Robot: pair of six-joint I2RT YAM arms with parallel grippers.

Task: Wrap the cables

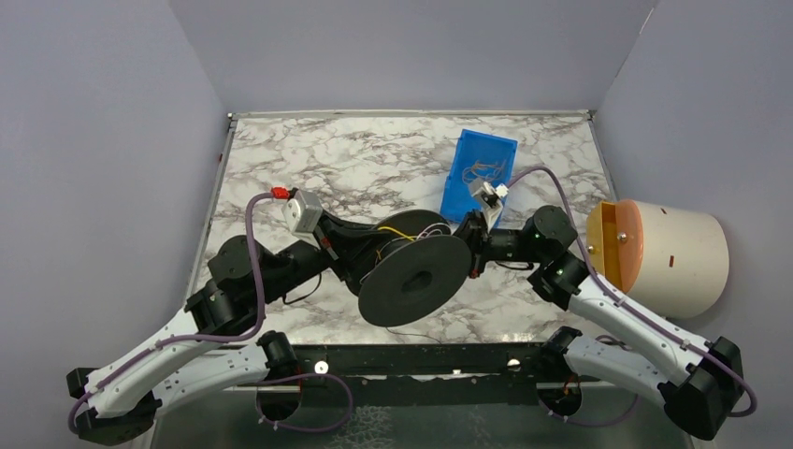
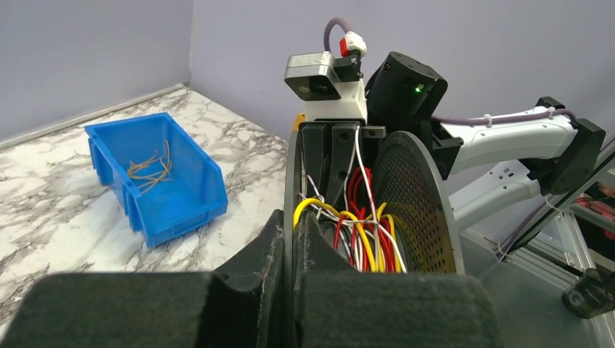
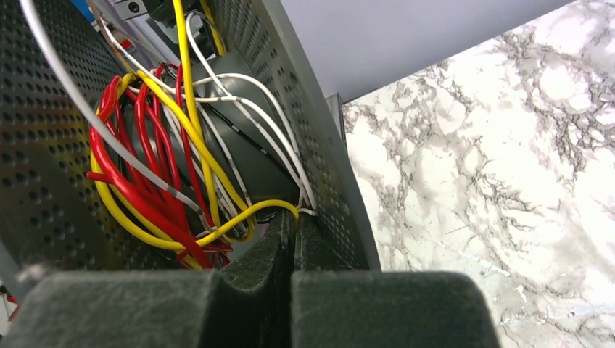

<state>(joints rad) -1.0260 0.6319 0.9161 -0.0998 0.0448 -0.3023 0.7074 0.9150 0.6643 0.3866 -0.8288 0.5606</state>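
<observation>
The black spool [image 1: 416,276] is held in the air above the middle of the marble table [image 1: 355,159], tipped so one perforated flange faces up and toward six o'clock. The red, yellow and white cables [image 3: 152,167] sit in a loose tangle around its hub, between the two flanges. The left gripper [image 2: 294,246] comes in from the spool's nine o'clock with its pads squeezed narrow on the rim of one flange, which I judge is there to help hold the reel up. The right gripper [image 3: 292,246] reaches in from about two o'clock, between the flanges. Its pads are pressed together, and yellow and white strands run into the seam, so it looks pinched on the cables themselves, probably to draw slack and lay a turn. The winding is uneven and several loops bulge outward, so the wrap seems partly done. The blue bin [image 1: 479,168] at one o'clock holds thin brownish bands [image 2: 149,170], likely ties for later
</observation>
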